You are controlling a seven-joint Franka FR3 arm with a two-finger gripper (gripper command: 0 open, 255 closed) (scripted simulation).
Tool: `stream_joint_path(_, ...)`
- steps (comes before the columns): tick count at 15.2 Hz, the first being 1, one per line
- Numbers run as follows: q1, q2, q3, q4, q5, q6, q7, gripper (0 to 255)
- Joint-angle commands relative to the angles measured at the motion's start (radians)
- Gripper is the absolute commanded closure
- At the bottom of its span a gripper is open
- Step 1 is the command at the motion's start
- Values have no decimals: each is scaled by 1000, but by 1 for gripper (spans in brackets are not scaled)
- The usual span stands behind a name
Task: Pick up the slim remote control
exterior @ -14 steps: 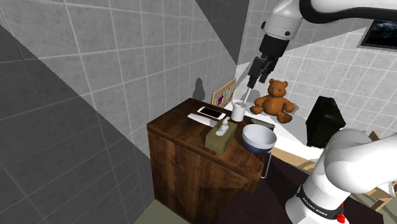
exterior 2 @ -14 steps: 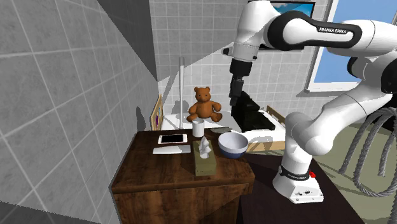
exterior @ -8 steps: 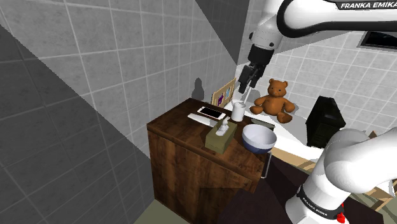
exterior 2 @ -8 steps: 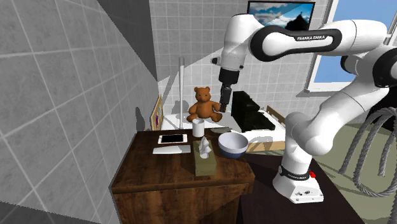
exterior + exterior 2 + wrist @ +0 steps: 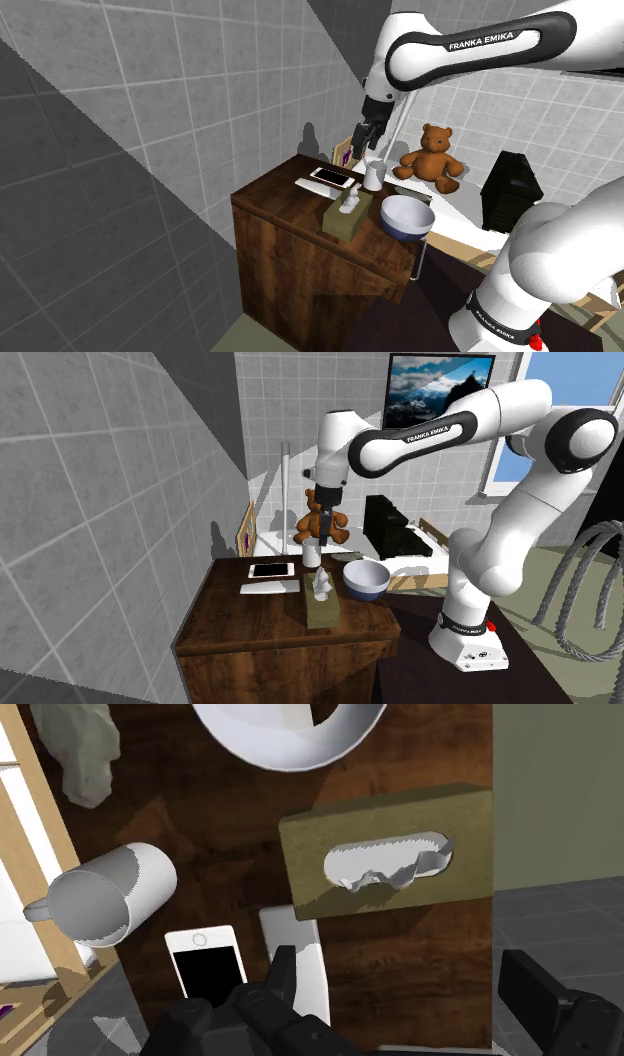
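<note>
The arm bends down over the cabinet (image 5: pixel 290 240), its gripper (image 5: pixel 361 140) hanging with fingers (image 5: pixel 283 976) spread, near the tissue box (image 5: pixel 390 819). A tissue (image 5: pixel 385 866) pokes from that box; the slim white remote (image 5: pixel 305 939) lies just beside it.

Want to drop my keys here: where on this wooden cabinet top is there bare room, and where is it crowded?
The bare stretch of cabinet top lies at the second exterior view's near end, bordered by the white remote and tissue box. The far end is crowded: phone, mug and bowl sit close together, under the open gripper.
</note>
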Motion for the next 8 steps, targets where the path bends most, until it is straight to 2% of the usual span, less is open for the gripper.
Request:
stream_joint_path(1, -1, 76, -9, 24, -4, 43, -23, 0)
stream_joint_path(8, -6, 341, -38, 130, -7, 170, -103, 0)
